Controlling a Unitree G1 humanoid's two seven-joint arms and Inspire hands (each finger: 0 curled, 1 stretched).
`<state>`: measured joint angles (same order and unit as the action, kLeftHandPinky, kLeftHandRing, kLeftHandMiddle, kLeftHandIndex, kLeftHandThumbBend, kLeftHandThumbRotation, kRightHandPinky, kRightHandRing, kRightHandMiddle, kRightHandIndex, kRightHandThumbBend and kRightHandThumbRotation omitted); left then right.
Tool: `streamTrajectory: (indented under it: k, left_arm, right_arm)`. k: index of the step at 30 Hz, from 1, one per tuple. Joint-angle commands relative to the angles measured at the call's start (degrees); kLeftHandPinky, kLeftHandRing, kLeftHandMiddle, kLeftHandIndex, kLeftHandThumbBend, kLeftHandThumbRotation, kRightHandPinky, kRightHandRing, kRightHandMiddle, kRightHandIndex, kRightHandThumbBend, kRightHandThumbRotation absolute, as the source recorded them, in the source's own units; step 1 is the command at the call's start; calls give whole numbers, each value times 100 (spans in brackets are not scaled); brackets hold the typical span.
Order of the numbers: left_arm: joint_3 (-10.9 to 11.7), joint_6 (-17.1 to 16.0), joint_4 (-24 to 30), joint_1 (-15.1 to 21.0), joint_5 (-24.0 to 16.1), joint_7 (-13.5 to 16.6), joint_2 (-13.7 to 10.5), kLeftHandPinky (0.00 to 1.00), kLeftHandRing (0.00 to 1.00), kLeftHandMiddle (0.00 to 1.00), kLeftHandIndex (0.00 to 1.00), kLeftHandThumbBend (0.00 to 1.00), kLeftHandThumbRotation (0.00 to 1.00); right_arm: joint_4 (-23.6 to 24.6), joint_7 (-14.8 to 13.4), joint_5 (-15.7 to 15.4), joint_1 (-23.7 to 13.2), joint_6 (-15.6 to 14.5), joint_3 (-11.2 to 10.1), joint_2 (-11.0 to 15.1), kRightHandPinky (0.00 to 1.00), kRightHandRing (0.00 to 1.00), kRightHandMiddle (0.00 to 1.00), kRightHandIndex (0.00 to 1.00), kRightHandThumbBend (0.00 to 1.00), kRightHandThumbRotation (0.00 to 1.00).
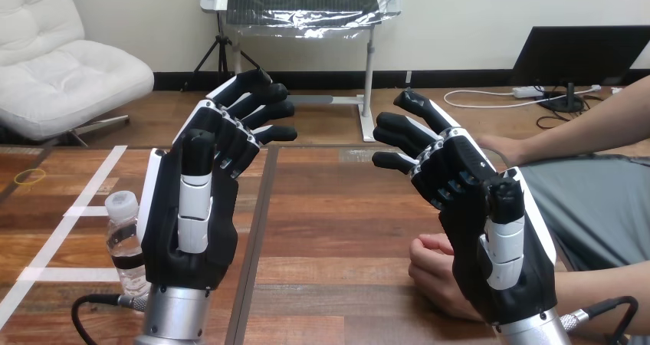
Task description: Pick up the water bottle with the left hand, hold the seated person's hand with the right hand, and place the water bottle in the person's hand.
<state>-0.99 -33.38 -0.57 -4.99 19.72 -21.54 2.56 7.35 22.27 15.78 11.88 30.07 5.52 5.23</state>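
A small clear water bottle (126,241) with a white cap and a dark label stands upright on the table at the left, partly hidden behind my left hand (201,207). That hand is raised just to the bottle's right, open, its fingers stretched forward and holding nothing. My right hand (490,230) is raised on the right side, also open, with fingers pointing forward-left. The person's hand (433,272) rests loosely curled on the table, just left of and partly behind my right palm. I cannot tell whether they touch.
The person's other arm (567,134) reaches in from the right edge, its hand behind my right fingers. White tape lines (73,207) cross the table's left part, and a yellow rubber band (29,177) lies at the far left. A dark seam (257,230) runs down the tabletop.
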Motion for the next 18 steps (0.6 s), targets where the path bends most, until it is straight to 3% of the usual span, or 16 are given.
streamTrajectory:
  k: [1,18]
  left_arm:
    - [16,-3,99,325,22,-24,-18,64,72,74,74,63,86]
    - [17,-14,93,333,11,-18,-14,63,72,74,74,63,86]
  right_arm:
    - [219,-37,0,-259,18,-85,-4,78,85,84,89,75,100]
    - [218,-21,32,-261,12,-80,-5,78,85,84,89,74,100]
